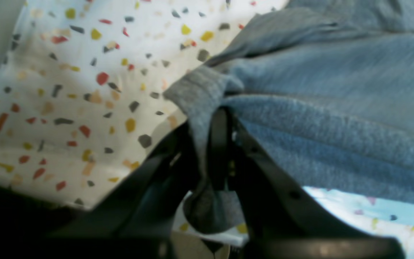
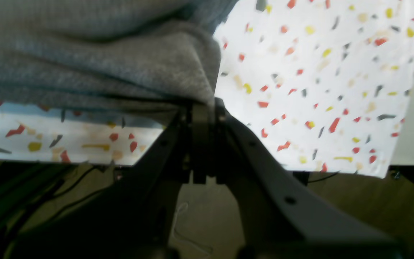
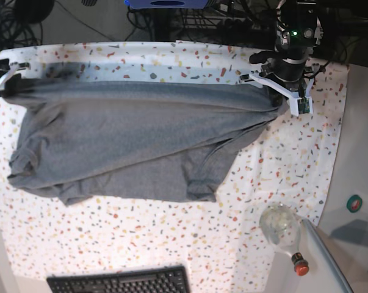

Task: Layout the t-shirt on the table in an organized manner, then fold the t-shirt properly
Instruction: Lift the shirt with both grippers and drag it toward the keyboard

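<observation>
The heather-grey t-shirt [image 3: 135,140] is spread across the speckled table [image 3: 275,171], its far edge pulled taut between both grippers and its lower part rumpled. At the base view's right, my left gripper [image 3: 280,101] is shut on a bunched corner of the t-shirt [image 1: 336,90]; in the left wrist view the left gripper [image 1: 217,115] pinches a fold of cloth. My right gripper [image 3: 2,90] at that view's left is shut on the opposite corner. The right wrist view shows the right gripper [image 2: 203,106] clamped on the t-shirt [image 2: 102,61] above the table [image 2: 318,90].
A black keyboard [image 3: 119,282] lies at the near edge. A clear glass bulb-shaped bottle [image 3: 280,226] with a red cap [image 3: 299,267] lies near the right corner. A green button [image 3: 354,203] sits on the grey side surface. Cables crowd the back.
</observation>
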Motion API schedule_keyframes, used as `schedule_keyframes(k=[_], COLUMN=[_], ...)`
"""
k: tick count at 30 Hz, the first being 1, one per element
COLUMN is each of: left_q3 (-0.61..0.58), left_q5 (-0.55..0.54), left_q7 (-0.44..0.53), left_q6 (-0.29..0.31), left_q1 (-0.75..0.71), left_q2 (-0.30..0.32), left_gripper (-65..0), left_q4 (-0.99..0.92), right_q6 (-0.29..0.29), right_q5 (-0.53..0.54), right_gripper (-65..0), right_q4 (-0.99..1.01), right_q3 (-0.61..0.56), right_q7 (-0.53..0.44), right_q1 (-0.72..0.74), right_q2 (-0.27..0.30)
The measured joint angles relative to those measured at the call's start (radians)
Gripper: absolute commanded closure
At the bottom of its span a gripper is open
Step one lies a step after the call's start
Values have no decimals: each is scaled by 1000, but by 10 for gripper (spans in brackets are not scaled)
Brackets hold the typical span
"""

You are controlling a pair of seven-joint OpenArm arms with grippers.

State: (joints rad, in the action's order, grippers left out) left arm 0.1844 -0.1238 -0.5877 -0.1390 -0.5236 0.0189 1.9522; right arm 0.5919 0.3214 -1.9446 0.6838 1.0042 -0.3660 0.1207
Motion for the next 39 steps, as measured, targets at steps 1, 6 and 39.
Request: schedule_keyframes(k=[1,6,39], left_q3=[-20,-132,-234], left_q5=[1,7,7], left_q7=[1,8,486], left_q6=[-6,-12,-11], left_q1=[15,156,1057], left_q2=[3,4,-159], left_gripper=[0,0,-614], left_q4=[8,22,-1164], right_q6=[0,2,-147], right_q5=[-3,-5,-9], right_gripper=[0,0,-459], right_q4=[-4,-36,1255], right_q3=[0,-4,-439], right_q7=[2,4,-645], right_q1=[32,191,1007], right_q2=[4,60,312])
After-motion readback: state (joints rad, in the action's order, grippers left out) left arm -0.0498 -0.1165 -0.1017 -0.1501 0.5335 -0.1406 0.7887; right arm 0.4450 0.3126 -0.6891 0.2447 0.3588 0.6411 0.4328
